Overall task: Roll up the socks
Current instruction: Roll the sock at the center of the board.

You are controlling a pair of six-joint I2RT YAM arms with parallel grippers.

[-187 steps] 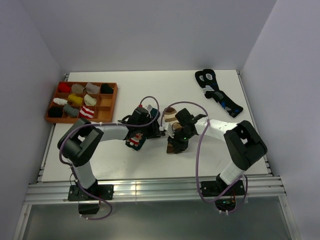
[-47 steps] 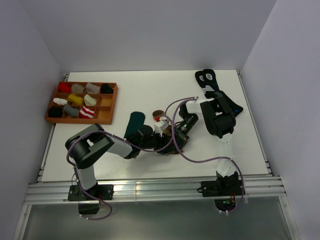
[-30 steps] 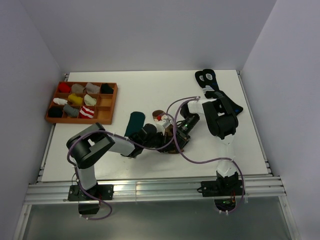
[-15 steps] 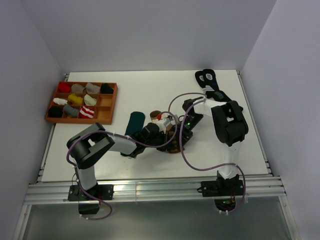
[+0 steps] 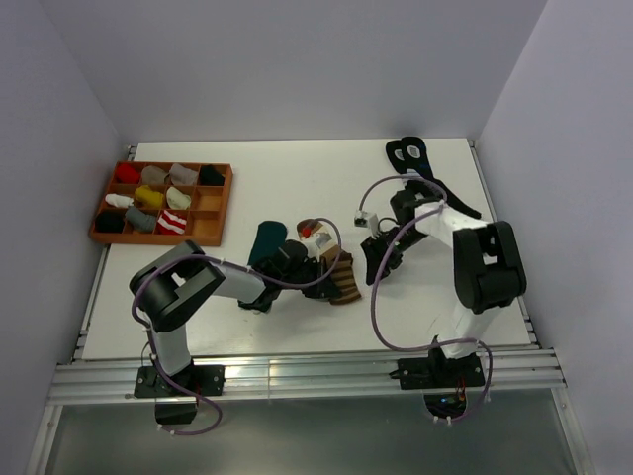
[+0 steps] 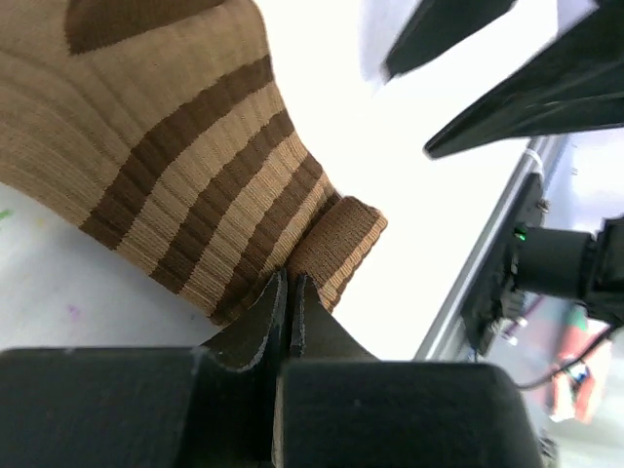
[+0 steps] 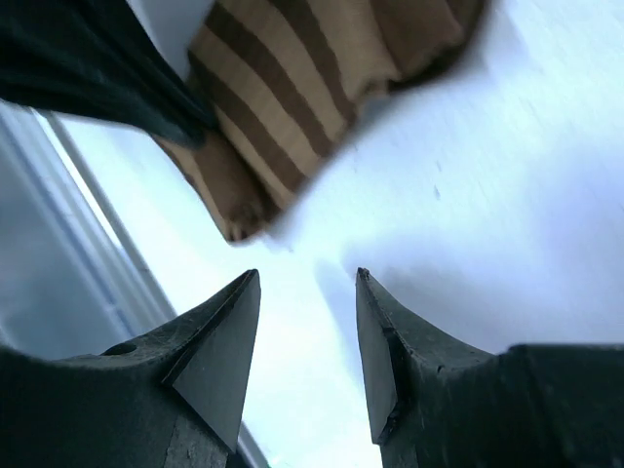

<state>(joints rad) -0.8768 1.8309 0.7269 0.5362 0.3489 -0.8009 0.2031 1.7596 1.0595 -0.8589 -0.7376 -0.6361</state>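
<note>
Brown striped sock (image 5: 339, 278): frame centre, on table (image 5: 297, 178) | dark green sock (image 5: 265, 240): just left of it, flat | left gripper (image 6: 290, 288): fingertips together, clamped on the striped cuff edge | right gripper (image 7: 307, 275): right of the cuff, jaws apart, empty, not touching fabric | black socks (image 5: 425, 178): upper right.

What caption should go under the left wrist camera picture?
Left gripper, shut, its tips against the cuff of the brown striped sock.

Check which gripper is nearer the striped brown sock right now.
Left. The left gripper is shut, tips against the cuff of the striped brown sock; the right gripper hangs open off its right side, not touching.
</note>
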